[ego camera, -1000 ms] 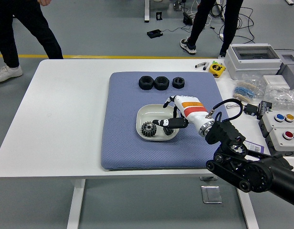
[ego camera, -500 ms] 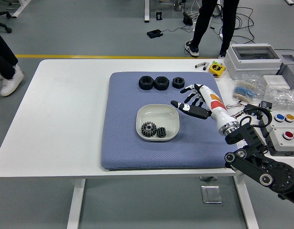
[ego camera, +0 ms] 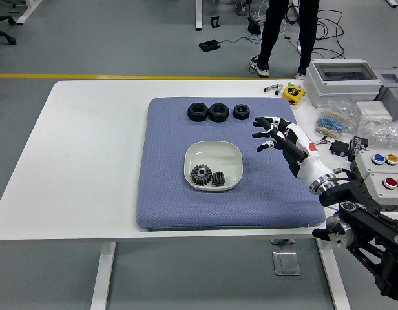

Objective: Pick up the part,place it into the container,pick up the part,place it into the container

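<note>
A white square bowl (ego camera: 214, 157) sits in the middle of the blue mat (ego camera: 167, 194). Two dark gears lie in it: a larger toothed one (ego camera: 200, 174) and a smaller one (ego camera: 218, 179) touching it on the right. Three black round parts stand in a row at the mat's far edge: left (ego camera: 197, 112), middle (ego camera: 218, 112), right (ego camera: 241, 111). My right hand (ego camera: 269, 132) hovers to the right of the bowl, below the right-most black part, fingers spread and empty. The left arm is out of sight.
A yellow tape measure (ego camera: 293, 93), a grey box (ego camera: 342, 79), bagged small parts (ego camera: 333, 121) and button boxes (ego camera: 386, 174) crowd the table's right side. A person's legs (ego camera: 276, 32) stand beyond the far edge. The table's left half is bare white surface.
My right hand let the smaller gear go into the bowl, then lifted out and drew back to the right and toward the far parts, fingers spreading.
</note>
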Robot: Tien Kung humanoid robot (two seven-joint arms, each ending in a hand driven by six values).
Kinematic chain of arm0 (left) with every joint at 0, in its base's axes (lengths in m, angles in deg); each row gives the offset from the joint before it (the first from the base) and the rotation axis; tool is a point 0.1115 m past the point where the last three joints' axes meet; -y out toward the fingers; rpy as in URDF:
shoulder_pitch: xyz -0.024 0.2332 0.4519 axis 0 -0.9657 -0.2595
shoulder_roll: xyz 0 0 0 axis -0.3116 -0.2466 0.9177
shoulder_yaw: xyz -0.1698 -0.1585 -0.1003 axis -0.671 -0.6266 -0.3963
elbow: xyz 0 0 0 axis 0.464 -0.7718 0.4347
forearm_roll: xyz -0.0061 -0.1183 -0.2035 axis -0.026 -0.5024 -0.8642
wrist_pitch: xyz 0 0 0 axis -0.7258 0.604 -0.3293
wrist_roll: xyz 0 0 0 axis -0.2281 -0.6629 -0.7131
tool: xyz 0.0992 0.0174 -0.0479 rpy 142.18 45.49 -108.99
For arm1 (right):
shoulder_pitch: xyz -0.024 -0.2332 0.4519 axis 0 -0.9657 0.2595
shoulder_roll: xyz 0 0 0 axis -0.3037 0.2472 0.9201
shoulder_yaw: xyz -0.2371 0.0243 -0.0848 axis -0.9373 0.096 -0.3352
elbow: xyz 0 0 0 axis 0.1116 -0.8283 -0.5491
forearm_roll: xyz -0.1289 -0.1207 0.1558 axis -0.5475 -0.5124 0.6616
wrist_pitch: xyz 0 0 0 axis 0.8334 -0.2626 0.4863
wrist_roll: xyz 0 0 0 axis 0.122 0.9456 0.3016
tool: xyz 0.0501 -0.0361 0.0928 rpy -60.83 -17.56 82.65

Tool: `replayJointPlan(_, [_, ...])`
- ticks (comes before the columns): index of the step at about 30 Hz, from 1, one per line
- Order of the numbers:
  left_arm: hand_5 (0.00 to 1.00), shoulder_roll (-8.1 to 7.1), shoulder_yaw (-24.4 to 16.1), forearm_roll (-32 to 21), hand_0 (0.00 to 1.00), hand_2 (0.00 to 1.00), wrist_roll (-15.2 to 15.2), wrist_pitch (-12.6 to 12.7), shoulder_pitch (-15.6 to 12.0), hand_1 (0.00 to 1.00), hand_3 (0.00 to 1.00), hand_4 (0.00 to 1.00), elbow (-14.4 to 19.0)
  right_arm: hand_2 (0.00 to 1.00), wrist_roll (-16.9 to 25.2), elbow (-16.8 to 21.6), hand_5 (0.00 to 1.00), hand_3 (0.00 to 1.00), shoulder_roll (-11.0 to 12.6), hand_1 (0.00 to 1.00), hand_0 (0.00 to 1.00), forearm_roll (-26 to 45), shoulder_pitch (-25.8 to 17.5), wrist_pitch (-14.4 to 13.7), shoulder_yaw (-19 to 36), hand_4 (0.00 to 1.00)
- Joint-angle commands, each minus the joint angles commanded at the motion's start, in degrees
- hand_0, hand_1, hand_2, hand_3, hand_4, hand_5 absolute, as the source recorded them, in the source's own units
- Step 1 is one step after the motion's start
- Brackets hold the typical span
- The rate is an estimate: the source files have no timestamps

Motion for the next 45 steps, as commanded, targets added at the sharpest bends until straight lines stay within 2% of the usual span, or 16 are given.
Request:
replayJointPlan(5, [0.594,0.03,-0.1,0.2,0.616,0.693,0.1,0.0,-0.1,0.591,0.598,0.580,0.0,0.706,2.1,-0.3,0.624,0.651,-0.3,0.603,0.425,12.3,-1.5,1.1,2.2,0.998])
replayJointPlan(6, [0.594,0.03,-0.1,0.3,0.616,0.691,0.1,0.0,-0.1,0.591,0.598,0.580,0.0,0.735,2.5,-0.6,0.626,0.655,-0.4,0.657,0.544,14.5,-1.7,1.0,2.6,0.998])
replayJointPlan(8, [0.594,0.05,-0.2,0.4,0.616,0.691,0.1,0.0,-0.2,0.591,0.598,0.580,0.0,0.735,3.1,-1.4,0.626,0.655,-0.5,0.657,0.544,18.1,-2.2,0.7,3.7,0.998])
replayJointPlan(11, [0.594,0.06,-0.4,0.7,0.616,0.691,0.2,0.0,-0.3,0.591,0.598,0.580,0.0,0.735,3.4,-2.3,0.626,0.655,-0.4,0.657,0.544,16.4,-2.7,0.1,4.7,0.998])
replayJointPlan(12, [0.595,0.07,-0.4,0.8,0.616,0.689,0.2,0.0,-0.4,0.591,0.597,0.579,0.0,0.766,3.5,-2.7,0.643,0.696,-0.3,0.711,0.653,15.3,-2.8,0.0,5.0,0.998])
replayJointPlan(17, [0.595,0.05,-0.6,1.1,0.616,0.689,0.2,0.0,-0.5,0.591,0.597,0.579,0.0,0.766,3.5,-4.2,0.643,0.696,0.1,0.711,0.653,10.0,-3.4,-0.9,6.0,0.998])
replayJointPlan(18, [0.595,0.04,-0.6,1.2,0.615,0.689,0.3,0.0,-0.5,0.591,0.597,0.579,0.0,0.797,3.5,-4.4,0.665,0.745,0.1,0.776,0.790,9.0,-3.5,-1.0,6.1,0.998])
replayJointPlan(23, [0.595,0.05,-0.9,1.7,0.615,0.689,0.4,0.1,-0.6,0.591,0.597,0.579,0.0,0.797,3.3,-5.4,0.665,0.745,0.3,0.776,0.790,6.4,-3.7,-0.2,6.5,0.998])
replayJointPlan(24, [0.596,0.06,-1.0,1.8,0.616,0.688,0.4,0.1,-0.6,0.591,0.597,0.579,0.0,0.832,3.2,-5.5,0.729,0.813,0.4,0.824,0.879,6.1,-3.7,0.0,6.6,0.998])
replayJointPlan(29, [0.596,0.08,-0.9,1.7,0.616,0.688,0.4,0.0,-0.6,0.591,0.597,0.579,0.0,0.832,2.8,-6.2,0.729,0.813,0.6,0.824,0.879,4.7,-3.8,1.1,7.0,0.998])
replayJointPlan(30, [0.596,0.09,-0.9,1.7,0.615,0.690,0.3,0.0,-0.6,0.591,0.596,0.579,0.0,0.844,2.9,-6.4,0.788,0.837,0.6,0.840,0.911,4.6,-3.8,1.3,7.1,0.998])
replayJointPlan(35, [0.596,0.06,-0.4,1.0,0.615,0.690,0.1,-0.1,-0.4,0.591,0.596,0.579,0.1,0.844,2.8,-7.1,0.788,0.837,0.6,0.840,0.911,3.7,-3.5,1.8,7.5,0.998])
replayJointPlan(36, [0.597,0.07,-0.4,1.0,0.615,0.689,0.1,-0.1,-0.4,0.592,0.597,0.580,0.1,0.853,2.8,-7.2,0.836,0.855,0.7,0.848,0.933,3.5,-3.5,1.9,7.6,0.998])
replayJointPlan(45, [0.596,0.00,0.3,0.1,0.616,0.688,-0.2,-0.3,0.1,0.591,0.597,0.579,0.1,0.856,2.3,-8.7,0.835,0.857,0.9,0.851,0.936,2.7,-3.2,2.2,8.3,0.998])
